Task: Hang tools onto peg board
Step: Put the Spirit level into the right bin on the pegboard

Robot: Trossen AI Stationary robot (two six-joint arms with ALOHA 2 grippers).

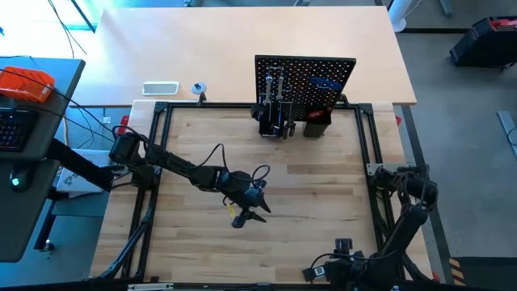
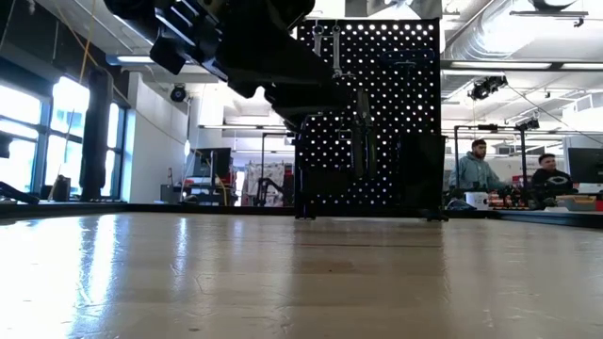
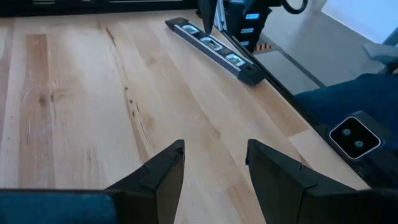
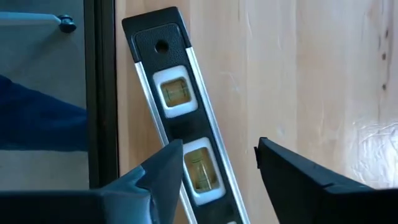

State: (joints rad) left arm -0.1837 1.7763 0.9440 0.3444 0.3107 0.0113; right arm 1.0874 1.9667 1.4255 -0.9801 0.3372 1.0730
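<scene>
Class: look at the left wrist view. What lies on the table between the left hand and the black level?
Nothing: between the left hand and the level lies only bare wooden table. The left wrist view shows it.

left arm (image 1: pixel 174 168): dark, jointed, looped black cable | left gripper (image 1: pixel 257 212): black, yellow tag | right arm (image 1: pixel 404 218): dark, jointed | fingers (image 3: pixel 158 177): matte dark wedges
</scene>
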